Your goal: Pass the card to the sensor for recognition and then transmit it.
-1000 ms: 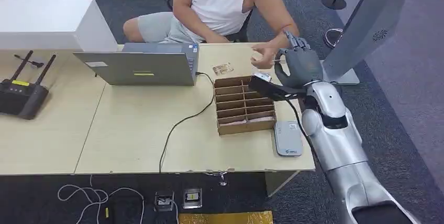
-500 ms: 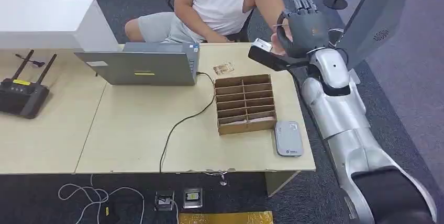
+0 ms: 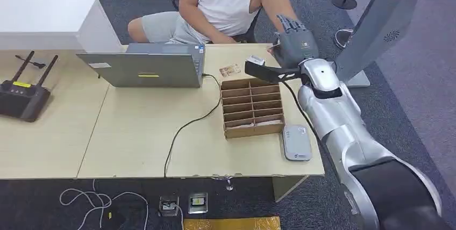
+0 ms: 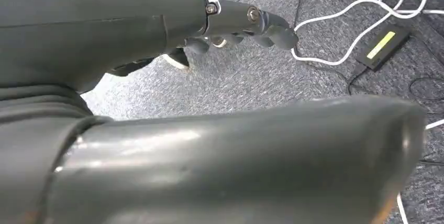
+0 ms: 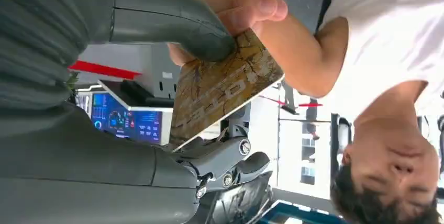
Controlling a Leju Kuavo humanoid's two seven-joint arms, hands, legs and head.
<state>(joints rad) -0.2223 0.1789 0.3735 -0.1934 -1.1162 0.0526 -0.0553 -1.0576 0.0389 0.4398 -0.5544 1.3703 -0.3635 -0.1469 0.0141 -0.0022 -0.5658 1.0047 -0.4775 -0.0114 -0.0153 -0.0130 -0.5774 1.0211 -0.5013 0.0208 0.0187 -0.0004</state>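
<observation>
- While the right robot hand (image 3: 291, 44) is raised over the far right corner of the desk (image 3: 134, 133), the card (image 5: 225, 85) is already in it, pinched under the thick thumb against the fingers, so nothing separates the two.
- Its long axis runs out from the grip toward the person, whose hand (image 5: 230, 4) touches the card's far end in the right wrist view; I cannot tell which of the two carries it more.
- From the card, the sensor (image 3: 296, 142) lies well apart, toward the robot on the near right of the desk, just beside the wooden divider box (image 3: 251, 106); judging by that, the scan calls for bringing the arm back and down.
- Only the right arm is anywhere near; the left robot hand (image 4: 241, 22) hangs above carpet and cables, fingers open, holding nothing.
- Against half a second ago, the right robot hand sits lower and a little further left; a second ago it was about as high as now, closer to the robot.
</observation>
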